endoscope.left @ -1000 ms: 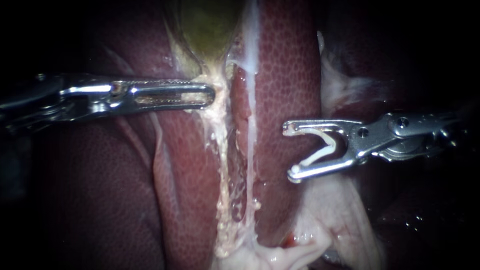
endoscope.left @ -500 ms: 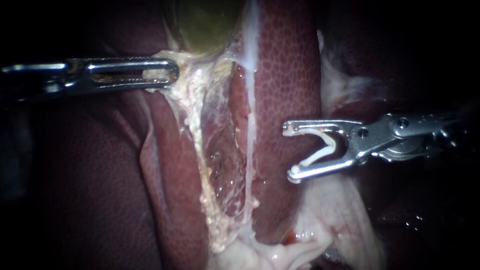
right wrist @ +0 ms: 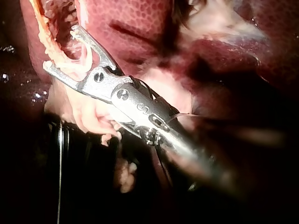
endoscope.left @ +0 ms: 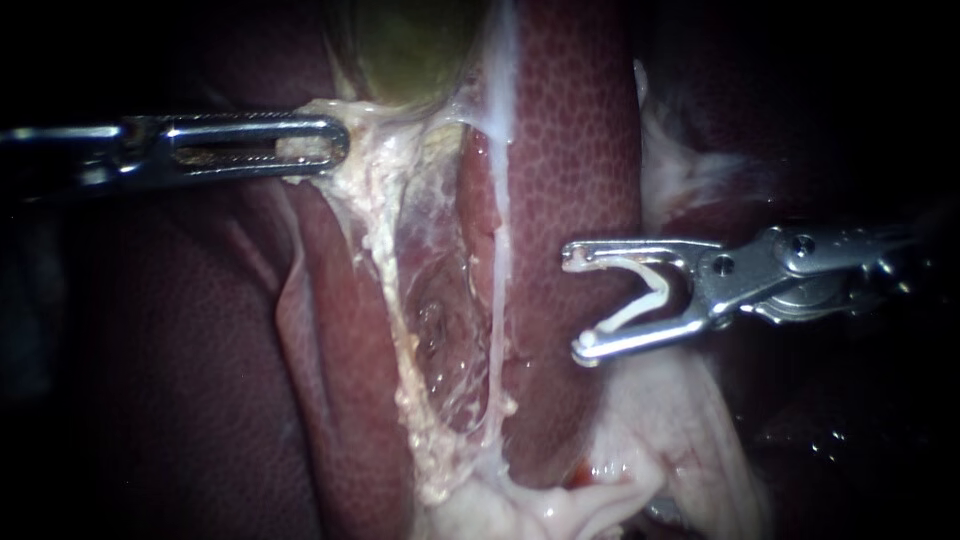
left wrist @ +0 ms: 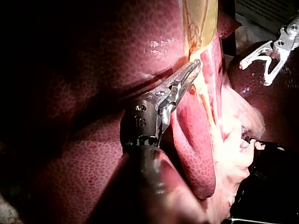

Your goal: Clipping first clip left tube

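Note:
My left instrument (endoscope.left: 312, 146) comes in from the left, its slotted jaws shut on pale tissue at the neck of the greenish gallbladder (endoscope.left: 410, 50), drawing it leftward. From there the lumpy pale left tube (endoscope.left: 400, 350) slants down to the fatty base. The thin white right tube (endoscope.left: 495, 330) runs straight beside it, a thin film stretched between them. My right instrument (endoscope.left: 577, 304) hovers to the right of both tubes over the liver (endoscope.left: 570, 150), touching neither. Its jaws stand wide, carrying a white clip (endoscope.left: 645, 295). The right wrist view shows this clip (right wrist: 84, 60) in the jaws (right wrist: 60, 46).
Pale fatty tissue (endoscope.left: 640, 450) lies below my right instrument, where the tubes join. Dark red liver lobes flank the tubes on both sides. In the left wrist view, my left instrument's jaws (left wrist: 194, 67) grip beside the gallbladder, with my right instrument (left wrist: 254, 74) beyond.
My left instrument has pulled the gallbladder neck up and to the left, spreading the two tubes apart, and has held almost still over the last half second. My right instrument has barely moved.

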